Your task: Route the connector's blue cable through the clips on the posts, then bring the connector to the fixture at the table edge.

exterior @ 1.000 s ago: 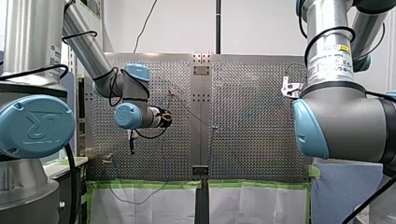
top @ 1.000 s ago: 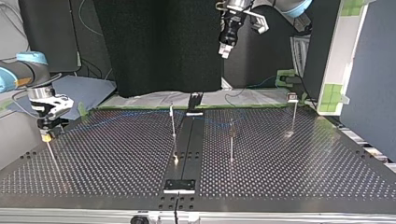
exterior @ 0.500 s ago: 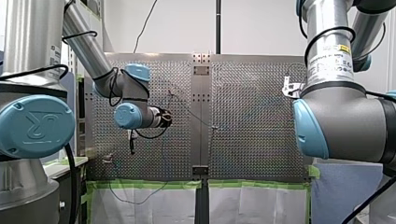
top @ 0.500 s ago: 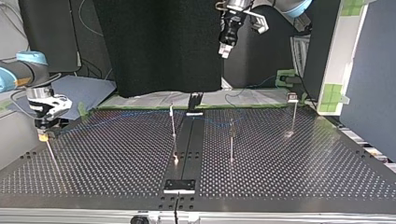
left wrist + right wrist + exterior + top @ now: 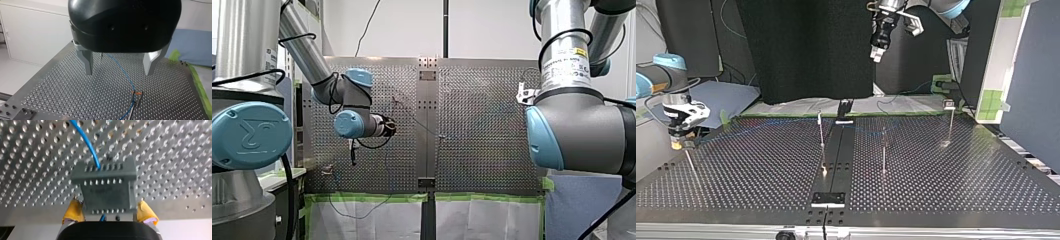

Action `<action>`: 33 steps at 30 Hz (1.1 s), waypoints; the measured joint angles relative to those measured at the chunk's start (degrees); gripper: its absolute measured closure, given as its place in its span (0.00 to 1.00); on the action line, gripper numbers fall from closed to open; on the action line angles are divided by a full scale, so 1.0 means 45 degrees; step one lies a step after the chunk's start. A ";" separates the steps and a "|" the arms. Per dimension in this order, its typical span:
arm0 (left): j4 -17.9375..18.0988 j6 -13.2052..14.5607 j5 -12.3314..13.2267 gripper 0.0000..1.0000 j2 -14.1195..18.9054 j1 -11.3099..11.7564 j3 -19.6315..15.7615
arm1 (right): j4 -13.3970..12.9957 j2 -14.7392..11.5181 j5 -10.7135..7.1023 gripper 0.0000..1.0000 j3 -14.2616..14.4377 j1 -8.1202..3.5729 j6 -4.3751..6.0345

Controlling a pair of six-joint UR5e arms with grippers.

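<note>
My left gripper [image 5: 118, 74] hangs over the perforated table [image 5: 62, 95]: black body, 2 metal fingers [image 5: 88, 62] spread wide, nothing between them. A thin blue cable [image 5: 127, 79] comes out from under the gripper body and runs through the gap, well below the fingers, to a small post [image 5: 135, 98] ahead of the gripper. The post has an orange-ish clip [image 5: 136, 92] at its top, and more blue shows alongside it. Green tape [image 5: 198, 85] lines the table's edge, with a blue cloth [image 5: 195, 47] just beyond.
</note>
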 joint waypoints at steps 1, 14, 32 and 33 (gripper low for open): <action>0.0000 0.0000 0.0000 0.01 0.0000 0.0000 0.0003 | 0.0070 -0.0001 0.0124 0.00 0.0001 -0.0021 0.0003; 0.0000 -0.0016 0.0000 0.01 0.0002 -0.0017 -0.0005 | 0.0963 -0.0160 0.1509 0.00 0.0249 -0.0148 0.0294; 0.0058 -0.0107 0.0115 0.01 0.0001 -0.0018 0.0005 | -0.0887 -0.2111 0.3527 0.00 0.2225 0.0937 0.0401; 0.0063 -0.0115 0.0132 0.01 0.0000 -0.0017 0.0005 | -0.0979 -0.2207 0.3623 0.00 0.2320 0.1031 0.0305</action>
